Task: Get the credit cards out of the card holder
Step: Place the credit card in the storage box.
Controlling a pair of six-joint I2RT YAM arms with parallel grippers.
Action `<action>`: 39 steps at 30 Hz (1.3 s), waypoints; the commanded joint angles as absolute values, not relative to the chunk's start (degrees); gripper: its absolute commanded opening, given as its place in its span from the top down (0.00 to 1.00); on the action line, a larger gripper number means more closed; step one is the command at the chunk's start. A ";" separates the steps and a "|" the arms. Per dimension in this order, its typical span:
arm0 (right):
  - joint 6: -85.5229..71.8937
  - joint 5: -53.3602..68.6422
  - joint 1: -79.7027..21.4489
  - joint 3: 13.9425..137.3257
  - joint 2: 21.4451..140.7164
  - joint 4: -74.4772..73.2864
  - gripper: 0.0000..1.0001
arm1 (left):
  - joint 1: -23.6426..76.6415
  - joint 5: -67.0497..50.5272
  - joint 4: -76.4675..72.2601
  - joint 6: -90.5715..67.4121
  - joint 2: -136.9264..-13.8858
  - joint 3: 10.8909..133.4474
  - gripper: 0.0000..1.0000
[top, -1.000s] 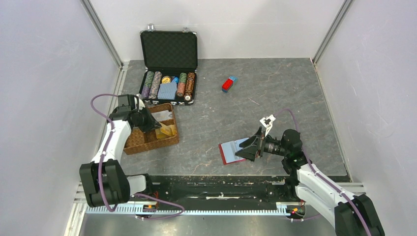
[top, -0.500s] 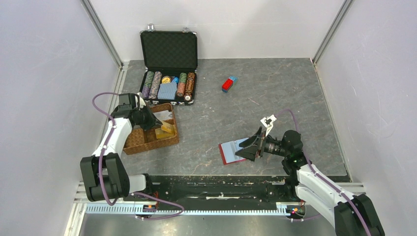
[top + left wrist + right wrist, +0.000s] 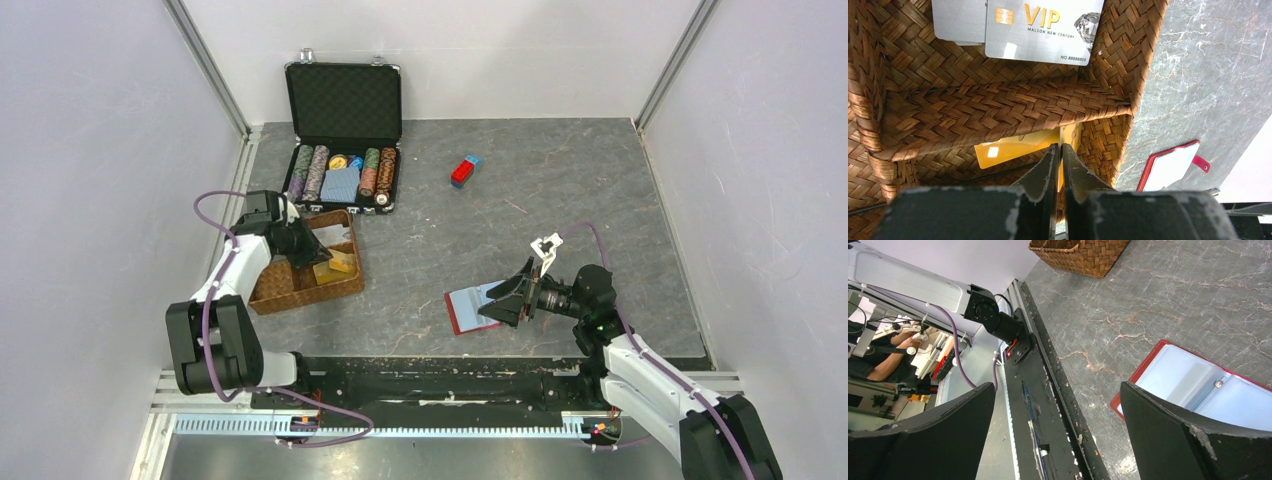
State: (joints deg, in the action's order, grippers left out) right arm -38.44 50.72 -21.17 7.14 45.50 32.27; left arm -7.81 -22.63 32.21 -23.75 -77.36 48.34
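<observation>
Drop-off step: left tool [image 3: 1061, 148] pinches a gold card [image 3: 1070, 135] edge-on in the basket [image 3: 998, 107] and should next let go; right tool [image 3: 1058, 390] hangs spread over the open card holder [image 3: 1178, 375]

One woven basket [image 3: 998, 107] has two compartments with cards in them. The far compartment holds two silver-grey credit cards [image 3: 1043, 30]: one VIP card overlapping one plain card [image 3: 958, 20]. The near compartment holds one gold card [image 3: 1013, 147]. A gold strip just beside it may be a second gold card; that cannot be told. One dark red card holder [image 3: 1178, 375] lies open, showing two pale pockets. One black chip case [image 3: 343, 100] holds at least four rows of poker chips [image 3: 318, 172] and one blue patterned deck [image 3: 341, 185]. There is one red-and-blue block [image 3: 465, 170].
</observation>
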 commanded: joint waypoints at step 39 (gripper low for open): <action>-32.22 46.36 -21.39 9.97 45.80 23.33 0.02 | -8.09 -15.64 33.84 -24.72 -78.94 50.00 0.67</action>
